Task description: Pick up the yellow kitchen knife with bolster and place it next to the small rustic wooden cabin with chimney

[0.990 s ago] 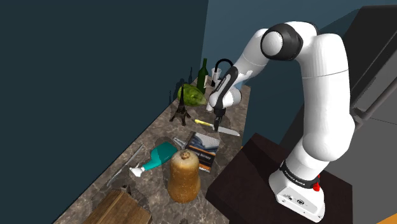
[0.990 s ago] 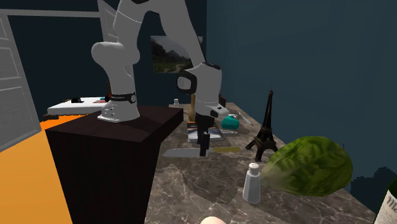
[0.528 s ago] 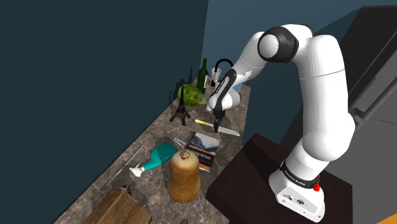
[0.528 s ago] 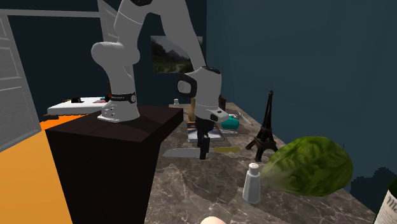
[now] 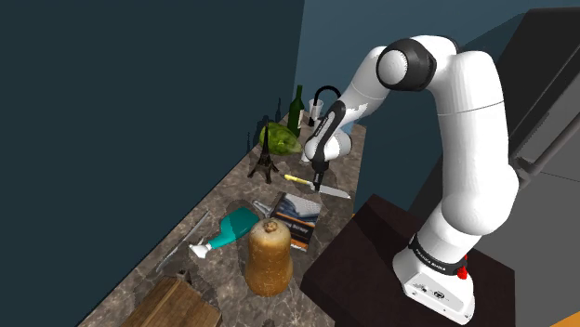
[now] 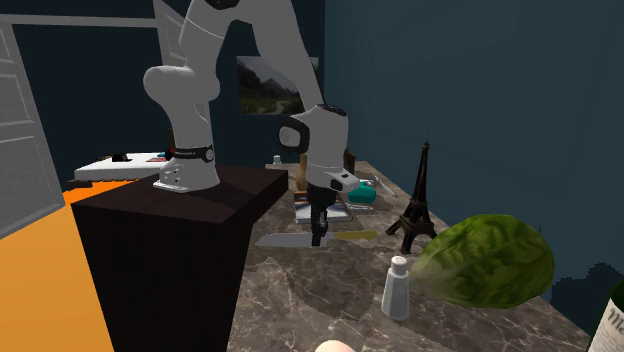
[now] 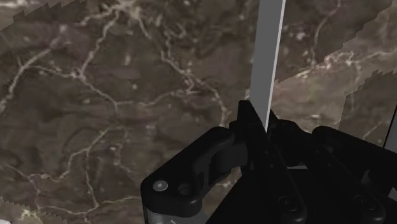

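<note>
Counter (image 5: pixel 232 195), dark marble. Arm (image 5: pixel 469 139) bent down over the edge by the stand (image 5: pixel 367 232). Vs 1 s ago wrist sits a touch lower; no real shift in last half sec, so descent looks done. Gripper (image 6: pixel 320 239) drawn in tight on knife (image 6: pixel 283 240) approx. at bolster, grey blade (image 7: pixel 267 57) running out betw. the fingers (image 7: pixel 207 162). Knife flat on counter, yellow handle (image 5: pixel 296 177) pointing inward. Judgement: grasp made, lift next.

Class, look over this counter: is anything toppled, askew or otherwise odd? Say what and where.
The teal spray bottle with white trigger lies on its side on the marbled counter, beside the stack of books; such bottles normally stand. The black hand grips the yellow-handled knife.
</note>
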Controlling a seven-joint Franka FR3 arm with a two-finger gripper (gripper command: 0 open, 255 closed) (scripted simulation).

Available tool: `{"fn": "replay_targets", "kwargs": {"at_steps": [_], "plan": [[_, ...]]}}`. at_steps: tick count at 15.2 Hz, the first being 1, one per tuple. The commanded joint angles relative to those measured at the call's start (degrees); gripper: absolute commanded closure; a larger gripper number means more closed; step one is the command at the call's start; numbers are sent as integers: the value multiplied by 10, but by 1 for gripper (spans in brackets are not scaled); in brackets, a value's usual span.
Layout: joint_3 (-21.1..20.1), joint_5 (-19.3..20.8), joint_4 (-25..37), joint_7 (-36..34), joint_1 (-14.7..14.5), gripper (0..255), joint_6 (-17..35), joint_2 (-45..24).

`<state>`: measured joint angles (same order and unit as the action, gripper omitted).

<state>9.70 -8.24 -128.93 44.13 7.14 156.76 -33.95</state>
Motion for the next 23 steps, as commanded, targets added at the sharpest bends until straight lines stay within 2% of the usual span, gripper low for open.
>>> {"fn": "replay_targets", "kwargs": {"at_steps": [1,5,23], "plan": [[0,0,0,0,0,255,0,0],[0,0,0,0,0,255,0,0],[39,42,-34,-26,-30,255,-106,141]]}}
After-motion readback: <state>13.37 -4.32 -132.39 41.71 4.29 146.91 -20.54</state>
